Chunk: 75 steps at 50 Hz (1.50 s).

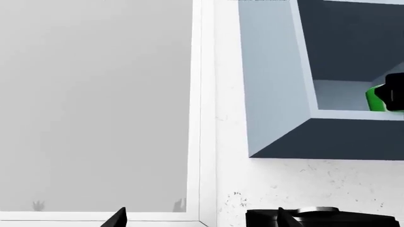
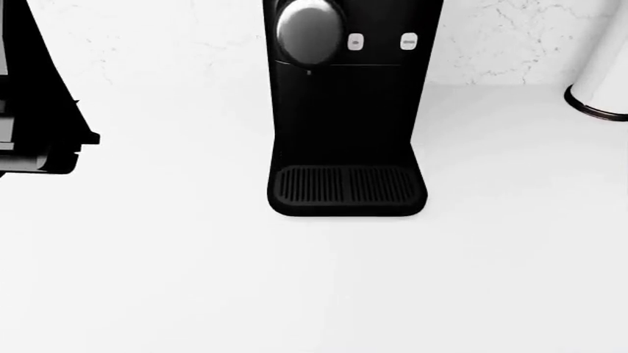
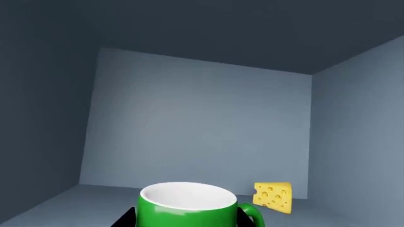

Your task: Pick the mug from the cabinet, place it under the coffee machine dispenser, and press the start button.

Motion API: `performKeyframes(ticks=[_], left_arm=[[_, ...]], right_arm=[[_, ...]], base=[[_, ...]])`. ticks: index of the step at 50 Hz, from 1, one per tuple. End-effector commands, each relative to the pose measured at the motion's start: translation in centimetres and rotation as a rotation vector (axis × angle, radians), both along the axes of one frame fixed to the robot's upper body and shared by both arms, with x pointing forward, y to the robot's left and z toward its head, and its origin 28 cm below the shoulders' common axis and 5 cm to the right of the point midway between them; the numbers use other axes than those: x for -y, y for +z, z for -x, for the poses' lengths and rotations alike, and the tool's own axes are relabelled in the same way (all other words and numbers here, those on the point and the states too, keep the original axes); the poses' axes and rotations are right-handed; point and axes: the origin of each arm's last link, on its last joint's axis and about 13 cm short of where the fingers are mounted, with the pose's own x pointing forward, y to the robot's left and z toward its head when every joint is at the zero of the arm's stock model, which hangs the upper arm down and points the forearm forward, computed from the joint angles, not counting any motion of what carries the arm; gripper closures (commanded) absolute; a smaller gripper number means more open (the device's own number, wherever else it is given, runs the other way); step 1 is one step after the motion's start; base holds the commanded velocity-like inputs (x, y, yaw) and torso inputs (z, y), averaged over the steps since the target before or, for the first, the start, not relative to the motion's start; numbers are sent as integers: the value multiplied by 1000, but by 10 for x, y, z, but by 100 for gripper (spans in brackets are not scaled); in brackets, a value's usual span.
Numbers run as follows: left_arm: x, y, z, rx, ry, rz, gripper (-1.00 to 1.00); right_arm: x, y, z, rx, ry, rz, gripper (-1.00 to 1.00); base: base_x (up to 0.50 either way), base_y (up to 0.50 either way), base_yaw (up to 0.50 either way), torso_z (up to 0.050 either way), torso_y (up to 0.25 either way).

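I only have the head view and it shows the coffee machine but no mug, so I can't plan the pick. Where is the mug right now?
Observer: The mug stands upright on the floor of the open cabinet; the right wrist view looks straight into it.
Operator: Is the right tool on it?
Observer: The right tool has one black finger close on each side of the mug, low on its body. I cannot confirm contact.
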Motion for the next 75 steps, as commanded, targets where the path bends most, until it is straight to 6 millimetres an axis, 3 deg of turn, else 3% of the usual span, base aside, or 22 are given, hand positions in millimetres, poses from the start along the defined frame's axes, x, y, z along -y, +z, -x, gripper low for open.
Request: performKeyframes(ticks=[1, 8, 9, 10, 17, 51, 64, 75], left_arm=[[0, 0, 1, 3, 2, -7, -100], [1, -1, 0, 0, 2, -12, -100], [1, -1, 0, 0, 2, -13, -100], [1, -1, 0, 1, 1, -13, -100], [1, 0, 1, 3, -4, -9, -100], [2, -1, 2, 1, -7, -6, -100], [2, -1, 3, 4, -15, -8, -100], [3, -2, 3, 1, -19, -8, -100]], right_arm=[[-2, -1, -1, -4, 25, 3, 100], [-2, -1, -1, -4, 25, 3, 100], [-16, 45, 32, 256, 155, -19, 100], [-17, 54, 37, 396, 158, -1, 100], [-15, 62, 44, 501, 156, 22, 100], [-8, 58, 41, 435, 147, 18, 100], [0, 57, 42, 422, 165, 5, 100], [9, 60, 48, 416, 180, -7, 100]], base=[[0, 0, 0, 0, 0], [0, 0, 0, 0, 0], [0, 0, 0, 0, 0], [0, 0, 3, 0, 0], [0, 0, 0, 0, 0], [0, 0, 0, 0, 0], [-402, 263, 0, 0, 0], [-17, 27, 0, 0, 0]])
